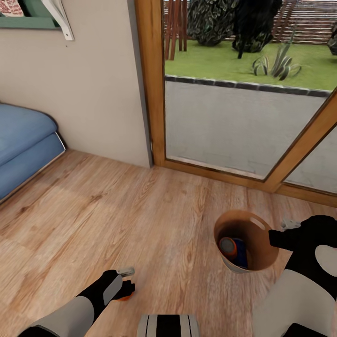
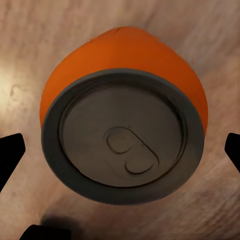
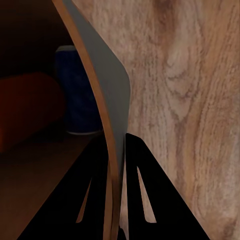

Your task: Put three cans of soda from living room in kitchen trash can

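We find the left claw (image 2: 120, 145) spread apart over an orange can (image 2: 125, 125) upright on the floor at eight o'clock from the trash can (image 1: 252, 229), whose rim the right claw (image 3: 116, 150) pinches; light, rigid, slippery, best gripped mid-body.

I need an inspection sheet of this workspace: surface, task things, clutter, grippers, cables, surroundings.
Surface: wood-plank floor.
Job's things: copper-brown round bin holds one orange soda can beside a dark blue object; another orange can with grey lid stands on the floor.
Clutter: nothing seen.
Grippers: left gripper open around the floor can; right gripper shut on the bin's rim.
Cables: nothing seen.
Surroundings: blue sofa, wood-framed glass door, garden outside.
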Available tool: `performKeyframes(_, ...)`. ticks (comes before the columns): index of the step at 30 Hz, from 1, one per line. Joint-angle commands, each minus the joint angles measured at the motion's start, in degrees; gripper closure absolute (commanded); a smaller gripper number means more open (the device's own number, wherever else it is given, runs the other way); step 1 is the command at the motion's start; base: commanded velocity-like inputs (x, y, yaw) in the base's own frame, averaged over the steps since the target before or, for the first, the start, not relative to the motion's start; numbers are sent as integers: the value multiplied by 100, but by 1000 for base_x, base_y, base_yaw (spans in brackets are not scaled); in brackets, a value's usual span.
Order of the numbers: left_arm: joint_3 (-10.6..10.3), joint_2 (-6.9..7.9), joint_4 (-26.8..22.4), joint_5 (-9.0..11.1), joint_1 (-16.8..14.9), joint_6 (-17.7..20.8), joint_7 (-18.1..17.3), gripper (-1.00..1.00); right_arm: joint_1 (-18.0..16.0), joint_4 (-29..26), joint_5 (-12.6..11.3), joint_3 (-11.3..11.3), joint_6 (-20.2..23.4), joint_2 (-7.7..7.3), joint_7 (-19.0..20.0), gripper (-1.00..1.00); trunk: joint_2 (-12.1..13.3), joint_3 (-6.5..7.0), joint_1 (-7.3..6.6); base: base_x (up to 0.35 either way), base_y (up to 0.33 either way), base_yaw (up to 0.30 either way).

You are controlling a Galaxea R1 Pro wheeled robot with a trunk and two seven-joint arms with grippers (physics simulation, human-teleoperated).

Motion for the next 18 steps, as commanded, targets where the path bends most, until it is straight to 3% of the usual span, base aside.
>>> performKeyframes(1,0,0,0,0,0,-3,-2,-100,-2,0,-23,0,28,0,28,100,-2,-22,2,0,0,0)
performKeyframes(18,0,0,-8,1,-1,-23,-7,-100,0,0,-23,0,28,0,28,100,-3,-45,4,0,0,0)
